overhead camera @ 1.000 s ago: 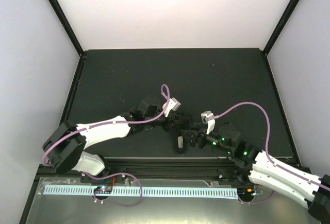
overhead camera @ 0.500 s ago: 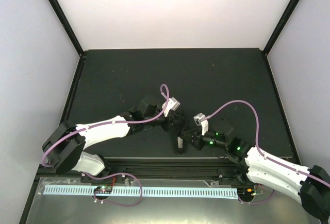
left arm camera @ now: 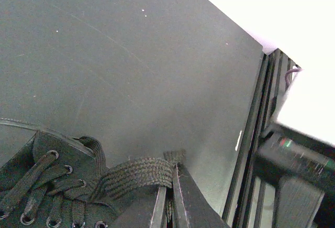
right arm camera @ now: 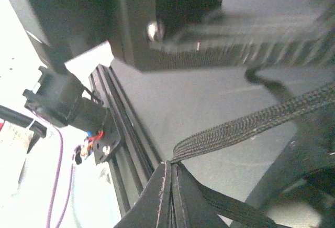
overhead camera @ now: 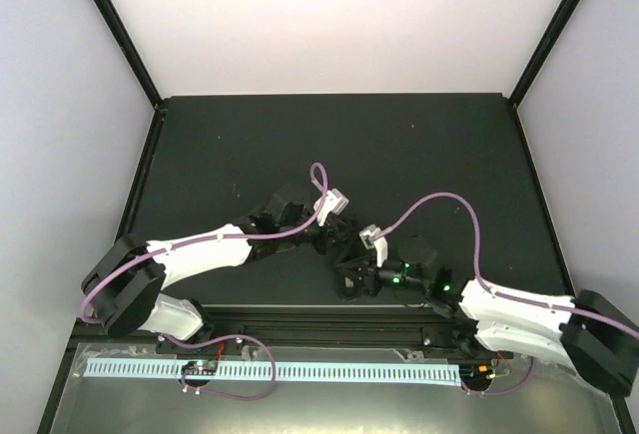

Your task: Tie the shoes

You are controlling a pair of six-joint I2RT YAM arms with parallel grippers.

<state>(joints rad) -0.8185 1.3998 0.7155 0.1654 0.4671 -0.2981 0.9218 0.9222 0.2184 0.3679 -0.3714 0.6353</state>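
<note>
Looking down from the top camera, both arms met over the shoe [overhead camera: 345, 290], which sat at the near edge of the black table [overhead camera: 250, 145], just short of the rail [overhead camera: 300, 316]. The left gripper [overhead camera: 342, 247] reached it from the far-left side and the right gripper [overhead camera: 355, 276] from the right. The two were almost touching and hid most of the shoe, and their jaws were too dark to read from that height. A second earlier the right arm had stood further right with its jaws wide. Since then it had swung in over the shoe and shut, its purple cable [overhead camera: 449, 200] arching higher. The left arm had barely shifted.

The left wrist camera showed the left jaws pressed together on a flat black lace [left arm camera: 138, 173]. The lace ran back in a loop to the eyelets of the shoe at the lower left. Bare table lay beyond, and the right arm [left arm camera: 293, 160] was a blur in front of the rail.

The right wrist camera showed its own fingers [right arm camera: 157, 196] closed tight on a woven lace that stretched up to the right. Dark, blurred hardware filled the top of that picture, and I could not tell what it was.
</note>
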